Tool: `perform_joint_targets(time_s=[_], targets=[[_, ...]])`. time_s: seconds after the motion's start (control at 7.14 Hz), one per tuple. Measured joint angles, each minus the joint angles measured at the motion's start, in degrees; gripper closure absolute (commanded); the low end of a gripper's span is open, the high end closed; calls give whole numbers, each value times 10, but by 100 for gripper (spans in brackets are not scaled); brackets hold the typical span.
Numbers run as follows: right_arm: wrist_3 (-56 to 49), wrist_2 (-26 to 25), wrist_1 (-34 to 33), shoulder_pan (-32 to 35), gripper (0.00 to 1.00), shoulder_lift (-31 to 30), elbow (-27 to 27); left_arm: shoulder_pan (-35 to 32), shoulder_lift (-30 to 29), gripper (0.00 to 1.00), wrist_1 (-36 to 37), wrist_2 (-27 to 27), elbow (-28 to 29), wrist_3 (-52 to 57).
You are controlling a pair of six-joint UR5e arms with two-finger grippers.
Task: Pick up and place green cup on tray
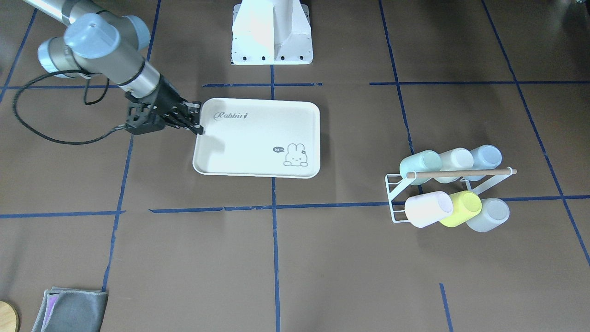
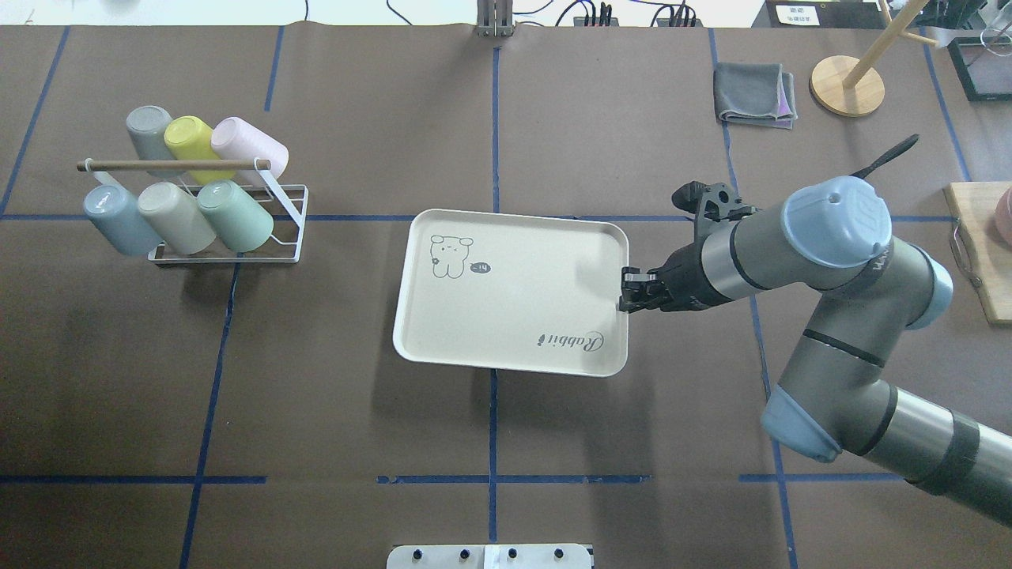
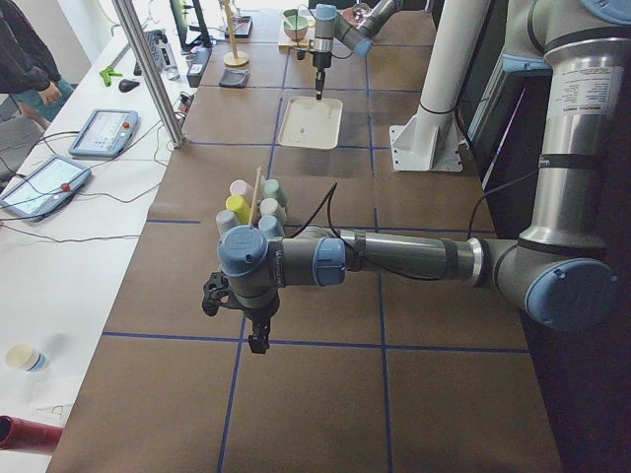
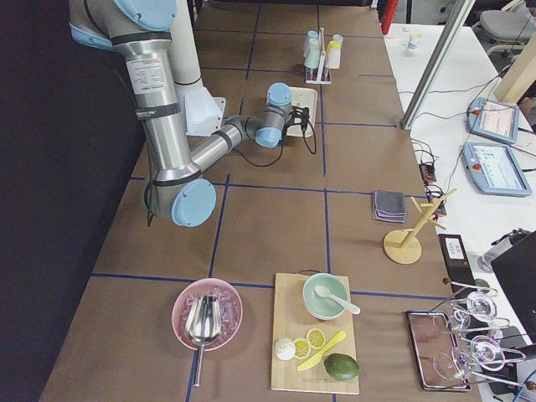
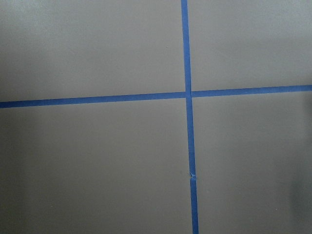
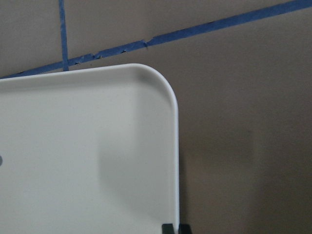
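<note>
The green cup (image 1: 420,162) lies on its side in the upper row of a white wire rack, far from both grippers; it also shows in the overhead view (image 2: 237,215). My right gripper holds the cream tray (image 1: 258,138) up above the table's middle (image 2: 514,316). My right gripper (image 1: 199,129) (image 2: 624,291) is at the tray's short edge near the "Rabbit" script. In the right wrist view its fingertips (image 6: 168,228) stand close together astride the tray's rim (image 6: 175,146). My left gripper (image 3: 258,340) hangs over bare table, seen only from the side; I cannot tell whether it is open or shut.
The wire rack (image 2: 288,213) holds several pastel cups, among them a yellow one (image 2: 190,136) and a light blue one (image 2: 118,221). A folded grey cloth (image 2: 755,93) and a wooden stand (image 2: 846,85) sit at the far right. A cutting board (image 2: 980,253) lies at the right edge.
</note>
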Motion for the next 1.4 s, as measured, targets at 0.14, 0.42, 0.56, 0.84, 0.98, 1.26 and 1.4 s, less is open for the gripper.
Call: perform_joint_targets(time_s=[0.14, 0.42, 0.56, 0.84, 0.98, 1.26, 1.4], targets=[[0, -7, -9, -10, 100, 11, -10, 0, 0, 0, 0, 0, 0, 0], [-2, -10, -13, -18, 95, 17, -19, 0, -1, 0, -1, 0, 0, 0], [-3, -11, -13, -20, 23, 18, -22, 0, -1, 0, -1, 0, 0, 0], [-4, -11, -12, -22, 0, 20, -31, 0, -1, 0, -1, 0, 0, 0], [-2, -12, -9, -22, 0, 21, -34, 0, -3, 0, -1, 0, -1, -1], [-1, -8, -10, -7, 0, 24, -29, 0, -17, 0, 1, 0, -6, -3], [-1, -3, -13, 8, 0, 23, -22, 1, -33, 0, 2, 1, -14, -2]])
